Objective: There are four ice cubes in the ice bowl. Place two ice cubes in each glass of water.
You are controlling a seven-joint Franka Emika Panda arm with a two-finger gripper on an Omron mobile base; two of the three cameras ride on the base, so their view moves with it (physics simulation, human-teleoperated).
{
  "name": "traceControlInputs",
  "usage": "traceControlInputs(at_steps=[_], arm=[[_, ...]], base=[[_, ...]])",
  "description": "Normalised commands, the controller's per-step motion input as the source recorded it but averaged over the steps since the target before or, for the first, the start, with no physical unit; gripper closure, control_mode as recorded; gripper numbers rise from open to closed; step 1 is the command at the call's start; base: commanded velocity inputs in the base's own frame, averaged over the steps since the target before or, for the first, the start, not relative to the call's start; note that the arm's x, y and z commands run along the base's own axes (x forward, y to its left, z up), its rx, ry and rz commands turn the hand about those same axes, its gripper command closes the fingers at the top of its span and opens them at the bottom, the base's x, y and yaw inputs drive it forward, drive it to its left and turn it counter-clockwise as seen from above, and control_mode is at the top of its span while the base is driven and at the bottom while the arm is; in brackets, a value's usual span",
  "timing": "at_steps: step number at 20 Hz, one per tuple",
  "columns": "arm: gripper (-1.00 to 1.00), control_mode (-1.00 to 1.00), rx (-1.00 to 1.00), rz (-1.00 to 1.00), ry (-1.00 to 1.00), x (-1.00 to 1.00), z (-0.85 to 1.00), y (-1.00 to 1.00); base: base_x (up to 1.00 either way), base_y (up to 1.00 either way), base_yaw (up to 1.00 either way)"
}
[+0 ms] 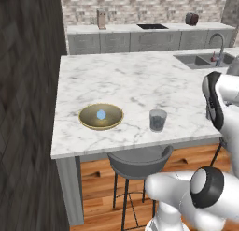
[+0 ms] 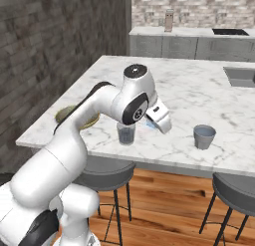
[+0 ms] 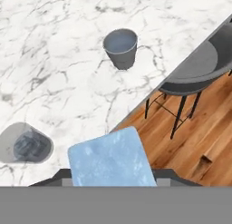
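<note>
The brassy ice bowl (image 1: 101, 117) sits near the counter's front left with one pale blue ice cube (image 1: 101, 114) in it. The arm half hides the bowl (image 2: 69, 114) in the right base view. My gripper (image 2: 160, 119) hangs above the counter, shut on another ice cube (image 3: 111, 159), which looms large between the fingertips. One glass of water (image 2: 126, 134) stands just below and left of the hand, seen from above as a glass (image 3: 27, 144) in the hand view. The second glass (image 2: 204, 136) (image 3: 120, 47) stands further right, apart from the gripper.
Grey bar stools (image 1: 139, 161) (image 2: 234, 190) stand at the island's front edge over a wood floor. A sink (image 1: 200, 61) is set into the far right of the counter. A dark wall (image 1: 28, 108) runs along the left. A rear counter (image 1: 149, 36) lies beyond.
</note>
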Motion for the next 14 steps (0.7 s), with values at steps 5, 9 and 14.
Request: traceControlInputs(at_steps=[5,9,14], arm=[[1.00,-1.00,0.17,0.03,-0.11,0.20,0.00,-1.00],[1.00,-1.00,0.11,0.02,0.00,0.39,0.05,-0.65],[1.00,-1.00,-0.03,-0.12,0.33,0.60,0.17,-0.01]], base=[[0.00,0.00,0.00],[0.00,0.00,0.00],[0.00,0.00,0.00]])
